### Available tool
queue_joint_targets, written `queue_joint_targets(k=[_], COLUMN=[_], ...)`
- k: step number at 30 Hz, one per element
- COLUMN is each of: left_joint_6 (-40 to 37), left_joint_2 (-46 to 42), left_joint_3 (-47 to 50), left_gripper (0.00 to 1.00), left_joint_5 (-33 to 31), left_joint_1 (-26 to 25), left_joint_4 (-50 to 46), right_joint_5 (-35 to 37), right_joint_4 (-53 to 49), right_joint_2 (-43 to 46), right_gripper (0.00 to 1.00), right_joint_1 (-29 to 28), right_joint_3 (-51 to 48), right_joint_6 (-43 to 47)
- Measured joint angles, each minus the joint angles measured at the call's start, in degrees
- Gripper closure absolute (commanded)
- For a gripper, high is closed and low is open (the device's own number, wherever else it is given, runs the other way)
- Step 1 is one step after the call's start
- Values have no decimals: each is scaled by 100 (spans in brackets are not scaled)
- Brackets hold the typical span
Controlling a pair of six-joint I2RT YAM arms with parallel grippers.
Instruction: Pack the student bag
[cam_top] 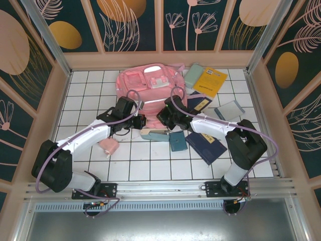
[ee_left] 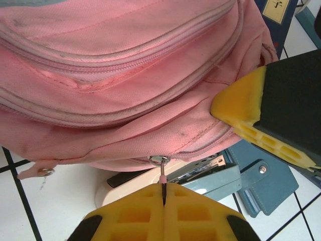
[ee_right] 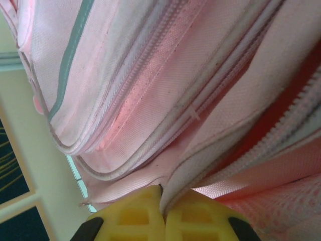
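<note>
Top view: the student bag (cam_top: 149,80) lies just ahead of the left gripper (cam_top: 138,119) and the right gripper (cam_top: 161,116).

Left wrist: the left gripper's jaws are clamped on the bag's zip pull (ee_left: 162,176), with the bag directly in front.

Right wrist: the right gripper (ee_right: 162,198) is closed, pinching a fold of the bag's fabric beside a zip.

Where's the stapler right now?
In the top view, the stapler lies mid-table at the near edge of the bag, with a teal case on its right.
</note>
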State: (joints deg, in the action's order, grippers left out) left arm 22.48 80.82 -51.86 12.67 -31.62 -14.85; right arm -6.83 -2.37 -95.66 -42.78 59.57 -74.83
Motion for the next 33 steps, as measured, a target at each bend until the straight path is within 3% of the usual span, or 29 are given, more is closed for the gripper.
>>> queue_joint_targets(k=[9,22,28,33], left_joint_6=[-35,-7,50,44], left_joint_2=[518,2216,2782,2256], left_joint_3=[-459,-1711,-2251,-1657], left_gripper=[100,100,100,74], left_joint_5=[-1563,-3099,-2817,-1749], left_joint_1=[109,1731,1803,1801], left_joint_4=[-649,-898,-748,-251], right_joint_5=[146,11,-146,-271], right_joint_4=[-149,-396,-424,-431], right_joint_2=[85,326,337,337], right_gripper=[100,100,100,100], right_joint_1=[17,413,511,595], right_joint_3=[17,-50,-50,-48], right_joint_6=[269,750,973,1067])
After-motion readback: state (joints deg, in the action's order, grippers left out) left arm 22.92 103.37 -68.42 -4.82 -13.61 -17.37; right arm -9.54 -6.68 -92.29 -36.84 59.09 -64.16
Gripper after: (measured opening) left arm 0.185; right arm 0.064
